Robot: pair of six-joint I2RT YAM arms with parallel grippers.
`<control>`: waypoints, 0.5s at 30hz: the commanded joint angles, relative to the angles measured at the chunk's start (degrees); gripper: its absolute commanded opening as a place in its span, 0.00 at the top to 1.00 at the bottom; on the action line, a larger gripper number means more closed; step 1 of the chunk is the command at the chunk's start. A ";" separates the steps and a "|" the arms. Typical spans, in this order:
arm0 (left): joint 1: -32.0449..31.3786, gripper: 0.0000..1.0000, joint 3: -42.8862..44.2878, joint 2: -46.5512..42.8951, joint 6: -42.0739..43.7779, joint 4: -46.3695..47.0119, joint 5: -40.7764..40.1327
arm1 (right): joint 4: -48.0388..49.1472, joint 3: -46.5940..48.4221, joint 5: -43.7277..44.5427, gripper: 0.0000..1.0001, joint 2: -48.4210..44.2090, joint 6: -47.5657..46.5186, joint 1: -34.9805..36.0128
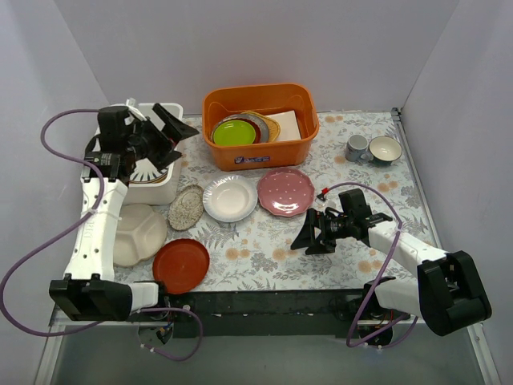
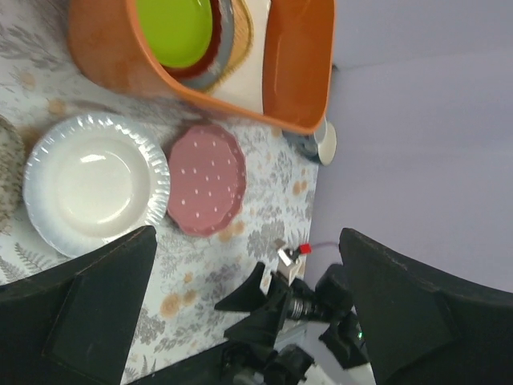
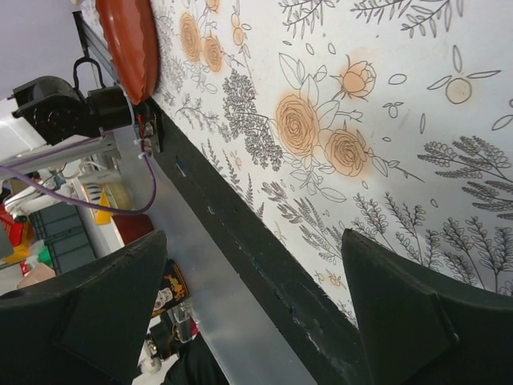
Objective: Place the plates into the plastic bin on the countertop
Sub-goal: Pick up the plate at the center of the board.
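The white plastic bin (image 1: pixel 164 191) stands at the far left with a dark-striped white plate (image 1: pixel 148 171) inside it. My left gripper (image 1: pixel 176 140) hovers over the bin, open and empty (image 2: pixel 247 237). On the countertop (image 1: pixel 264 241) lie a cream divided plate (image 1: pixel 138 233), a speckled oval plate (image 1: pixel 186 208), a plain white plate (image 1: pixel 230 198), a pink scalloped plate (image 1: pixel 285 192) and a red-orange plate (image 1: pixel 181 265). My right gripper (image 1: pixel 313 241) is open and empty (image 3: pixel 255 241), low over the countertop just in front of the pink plate. The left wrist view shows the white plate (image 2: pixel 94 183) and the pink plate (image 2: pixel 207 180).
An orange tub (image 1: pixel 260 124) at the back centre holds a lime-green plate (image 1: pixel 234 132) and other dishes. Two cups (image 1: pixel 370 149) stand at the back right. The red-orange plate (image 3: pixel 128 44) and the table's dark front edge (image 3: pixel 264 265) show in the right wrist view.
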 commanded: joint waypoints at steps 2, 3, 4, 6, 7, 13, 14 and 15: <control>-10.23 0.02 -2.93 -3.49 0.75 0.73 -3.03 | -1.99 3.21 3.24 0.03 -0.66 -0.54 -0.54; -12.76 0.02 -3.19 -3.67 0.83 0.73 -4.34 | -2.26 3.73 3.94 0.03 -0.84 -0.45 -0.71; -13.92 0.02 -3.54 -3.76 0.92 0.64 -5.22 | -2.87 4.00 4.46 0.03 -0.84 -0.45 -0.98; -16.81 0.02 -3.81 -3.67 1.19 -0.06 -7.59 | -3.66 4.88 5.69 0.03 -1.10 -0.71 -1.50; -17.70 0.02 -3.89 -3.58 1.19 -0.24 -8.12 | -4.62 5.67 6.14 0.03 -1.28 -0.80 -2.20; -26.75 0.02 -3.02 -0.69 0.40 -2.25 -15.92 | -7.53 8.13 8.51 0.02 -1.72 -1.94 -5.98; -28.07 0.02 -2.41 -0.07 0.57 -3.04 -17.17 | -8.49 8.31 8.77 0.02 -1.54 -2.12 -6.51; -30.08 0.02 -1.62 1.24 0.74 -3.23 -17.79 | -8.76 8.31 9.30 0.02 -1.63 -2.20 -6.95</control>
